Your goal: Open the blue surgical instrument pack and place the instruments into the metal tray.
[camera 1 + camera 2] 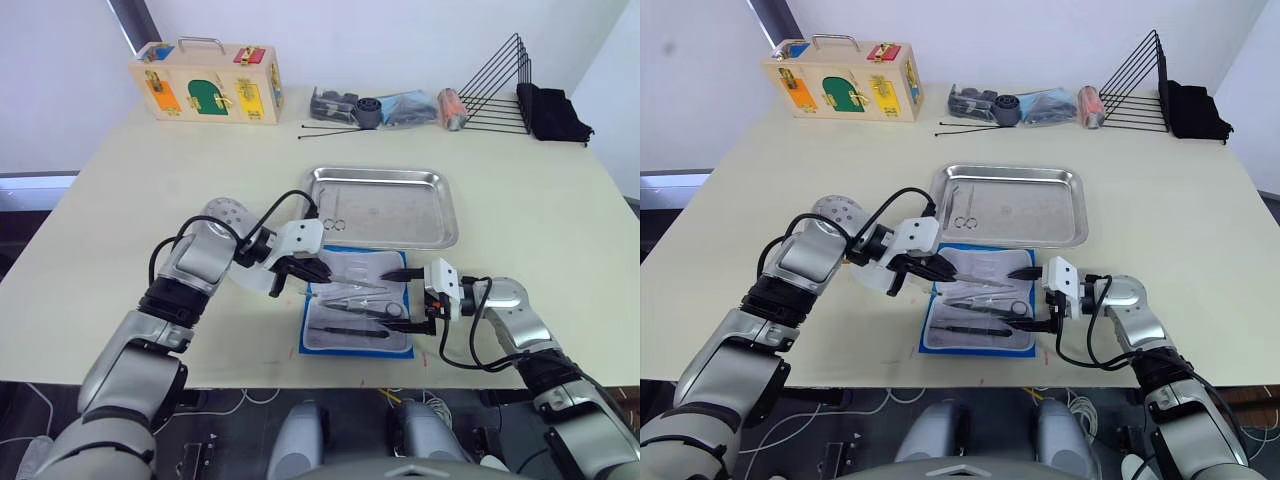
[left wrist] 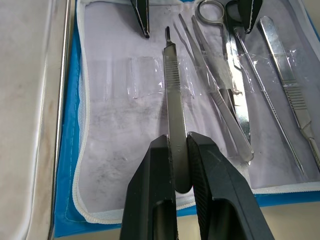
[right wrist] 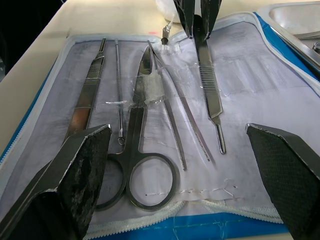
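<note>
The blue surgical instrument pack [image 1: 350, 346] lies open near the table's front edge, its whitish inner side up. On it lie several instruments: scissors [image 3: 145, 150], thin tweezers [image 3: 180, 125], a wire probe [image 3: 119, 100] and a ridged handle [image 3: 85, 105]. My left gripper [image 2: 180, 142] is shut on a flat silvery scalpel handle [image 2: 172, 90] at the pack's left edge, low over the sheet. Over the pack's right edge my right gripper [image 3: 177, 131] stands wide open, holding nothing. The metal tray [image 1: 380, 175] sits just behind the pack with small scissors [image 1: 335, 222] inside.
A wooden latch box [image 1: 207, 83] stands at the back left. A black wire rack [image 1: 495, 95], a black cloth [image 1: 555, 112], mixed small items [image 1: 385, 108] and thin black rods [image 1: 330, 128] line the back. A white pad [image 1: 868, 278] lies under my left forearm.
</note>
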Robot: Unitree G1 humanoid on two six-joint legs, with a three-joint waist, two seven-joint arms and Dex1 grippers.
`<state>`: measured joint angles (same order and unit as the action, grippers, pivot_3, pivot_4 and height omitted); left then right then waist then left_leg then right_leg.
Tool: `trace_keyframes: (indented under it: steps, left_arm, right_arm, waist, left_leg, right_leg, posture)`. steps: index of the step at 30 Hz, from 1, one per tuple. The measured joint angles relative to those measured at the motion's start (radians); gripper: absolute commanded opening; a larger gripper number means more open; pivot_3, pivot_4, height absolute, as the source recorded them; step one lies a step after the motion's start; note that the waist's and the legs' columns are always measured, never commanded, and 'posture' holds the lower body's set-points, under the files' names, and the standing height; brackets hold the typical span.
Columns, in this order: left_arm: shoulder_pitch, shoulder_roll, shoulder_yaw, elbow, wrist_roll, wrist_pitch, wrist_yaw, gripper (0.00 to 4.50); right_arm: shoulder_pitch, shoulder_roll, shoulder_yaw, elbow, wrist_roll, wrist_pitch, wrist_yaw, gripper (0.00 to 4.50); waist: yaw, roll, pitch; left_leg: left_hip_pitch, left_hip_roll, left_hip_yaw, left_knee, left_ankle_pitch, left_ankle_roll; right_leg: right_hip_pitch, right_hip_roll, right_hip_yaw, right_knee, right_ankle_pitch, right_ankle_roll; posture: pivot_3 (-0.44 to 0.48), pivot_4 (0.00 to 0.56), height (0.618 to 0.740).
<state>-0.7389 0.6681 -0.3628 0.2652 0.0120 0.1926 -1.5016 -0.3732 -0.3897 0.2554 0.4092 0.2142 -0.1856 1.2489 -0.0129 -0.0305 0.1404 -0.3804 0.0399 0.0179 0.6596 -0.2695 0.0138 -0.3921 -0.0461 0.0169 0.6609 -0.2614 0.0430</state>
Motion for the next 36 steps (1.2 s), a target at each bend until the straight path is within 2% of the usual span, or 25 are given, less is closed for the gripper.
trace_keyframes:
  steps: [16,26,36]
  left_arm:
    - [-0.031,0.090,-0.004,-0.040,0.001,0.047,-0.048,0.01]
    - [-0.013,0.207,0.012,-0.067,-0.041,0.046,-0.057,0.01]
    - [-0.010,0.354,0.033,-0.157,-0.180,0.092,-0.065,0.01]
  right_arm:
    - [0.000,0.004,0.000,0.000,-0.001,-0.002,-0.004,4.50]
    - [0.000,0.008,0.000,0.007,-0.002,-0.015,-0.003,4.50]
    - [-0.002,0.010,0.000,0.011,-0.002,-0.017,-0.002,4.50]
  waist:
    - [-0.001,0.000,0.000]
    - [-0.001,0.000,0.000]
    - [-0.002,-0.001,0.000]
  left_leg:
    - [0.000,0.000,0.000,0.000,0.000,0.000]
    - [0.000,0.000,0.000,0.000,0.000,0.000]
    - [0.001,0.001,0.000,0.000,0.000,0.000]
  right_leg:
    - [0.000,0.000,0.000,0.000,0.000,0.000]
    - [0.000,0.000,0.000,0.000,0.000,0.000]
    - [0.000,0.001,0.001,0.001,0.000,0.000]
  posture:
    - [0.000,0.150,0.740]
    - [0.000,0.150,0.740]
    - [0.000,0.150,0.740]
